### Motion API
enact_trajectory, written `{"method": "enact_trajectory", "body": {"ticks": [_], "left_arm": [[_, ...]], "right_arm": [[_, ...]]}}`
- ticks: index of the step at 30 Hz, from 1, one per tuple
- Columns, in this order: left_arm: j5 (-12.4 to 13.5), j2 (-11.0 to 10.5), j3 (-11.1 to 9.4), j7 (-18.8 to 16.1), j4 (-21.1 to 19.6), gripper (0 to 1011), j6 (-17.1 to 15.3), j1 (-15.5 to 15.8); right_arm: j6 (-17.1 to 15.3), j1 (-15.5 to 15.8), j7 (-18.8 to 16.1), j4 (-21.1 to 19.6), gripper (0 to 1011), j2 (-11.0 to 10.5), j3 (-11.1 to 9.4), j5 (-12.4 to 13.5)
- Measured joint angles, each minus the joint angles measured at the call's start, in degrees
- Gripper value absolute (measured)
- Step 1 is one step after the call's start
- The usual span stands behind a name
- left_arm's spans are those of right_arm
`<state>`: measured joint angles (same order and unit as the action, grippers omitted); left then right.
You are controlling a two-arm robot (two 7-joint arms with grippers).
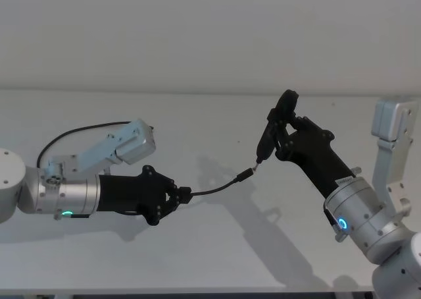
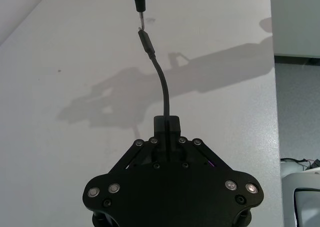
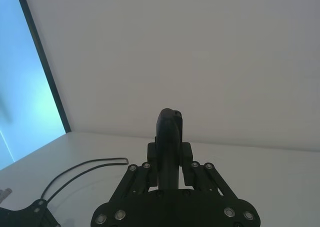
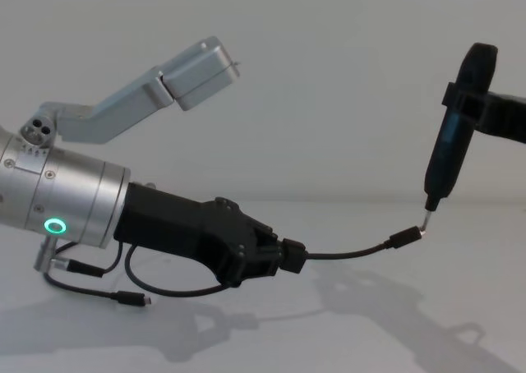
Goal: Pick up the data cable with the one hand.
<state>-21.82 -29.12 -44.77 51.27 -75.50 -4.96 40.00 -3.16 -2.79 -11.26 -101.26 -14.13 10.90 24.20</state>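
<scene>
Left gripper, green-ringed wrist, is clamped on the data cable and carries it clear of the white table, so the pickup looks done. Beyond, the plug points its silver tip at the slim dark tool held closed in the right gripper, probably for mating.

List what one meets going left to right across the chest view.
Left gripper shut on the data cable → the cable's plug → slim dark tool held upright by the right gripper.
</scene>
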Motion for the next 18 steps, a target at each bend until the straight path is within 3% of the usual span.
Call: {"method": "enact_trajectory", "body": {"ticks": [18], "left_arm": [[0.00,0.00,0.00,0.00,0.00,44,0.00,0.00]], "right_arm": [[0.00,-0.34,-0.18,0.35,274,-0.11,0.21,0.25]]}}
